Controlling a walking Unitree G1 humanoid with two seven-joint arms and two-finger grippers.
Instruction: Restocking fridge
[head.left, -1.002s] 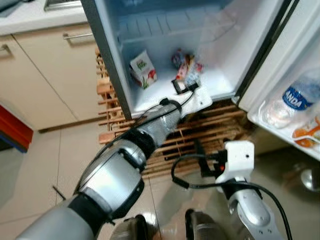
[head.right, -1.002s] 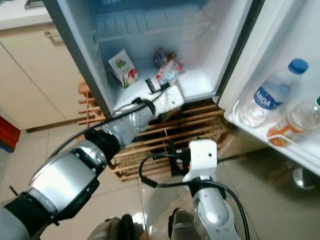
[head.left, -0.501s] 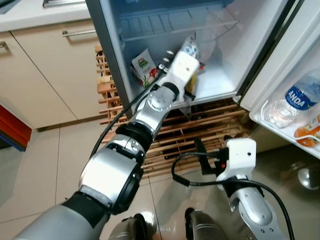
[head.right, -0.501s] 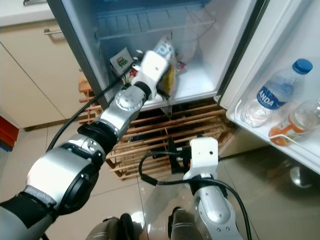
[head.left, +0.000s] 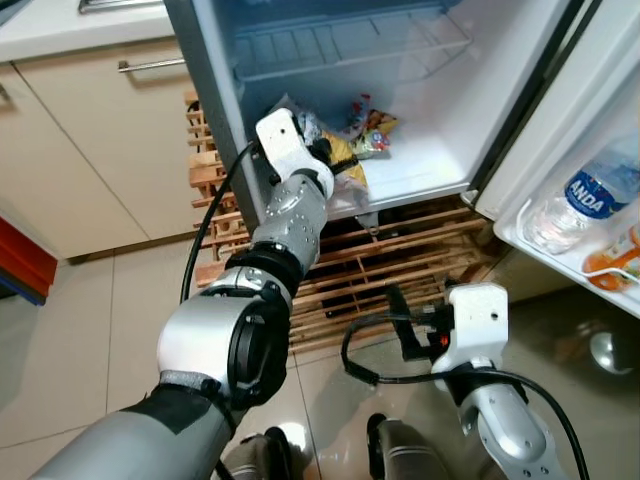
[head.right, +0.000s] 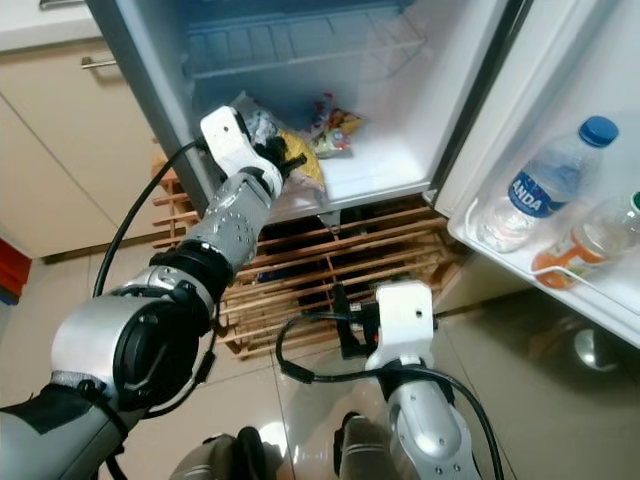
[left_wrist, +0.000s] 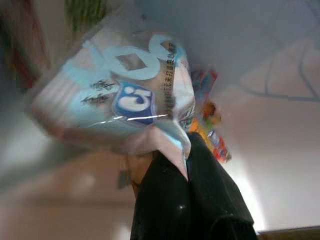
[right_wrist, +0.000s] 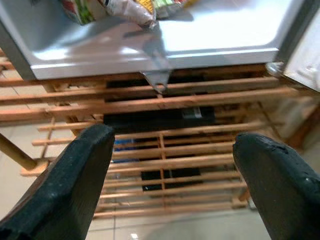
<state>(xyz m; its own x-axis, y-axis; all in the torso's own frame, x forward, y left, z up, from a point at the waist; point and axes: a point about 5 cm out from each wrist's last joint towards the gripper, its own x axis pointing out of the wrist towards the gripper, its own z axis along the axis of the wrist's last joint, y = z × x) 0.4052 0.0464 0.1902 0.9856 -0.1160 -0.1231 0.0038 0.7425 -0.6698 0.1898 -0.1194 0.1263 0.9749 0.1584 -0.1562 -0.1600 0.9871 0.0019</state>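
My left gripper (head.left: 322, 160) reaches into the open fridge (head.left: 425, 175) at the front left of its bottom shelf. It is shut on a crinkly snack bag (head.left: 347, 172), pale with a blue logo and a yellow side. In the left wrist view the bag (left_wrist: 120, 97) is pinched by its corner between the black fingers (left_wrist: 185, 200). More colourful snack packets (head.left: 368, 125) lie further back on the shelf. A green carton (right_wrist: 80, 12) stands at the shelf's left. My right gripper (right_wrist: 172, 170) hangs low before the fridge, open, with nothing between its fingers.
The fridge door on the right holds a water bottle (head.left: 588, 195) and an orange-labelled bottle (head.left: 615, 265). A wooden slatted rack (head.left: 400, 262) sits under the fridge. Beige cabinets (head.left: 90, 150) stand to the left. The floor is glossy tile (head.left: 80, 330).
My left gripper picked the snack bag up from the middle of the shelf, raised it, then swung it left and down to the shelf's front left. The right arm stayed put.
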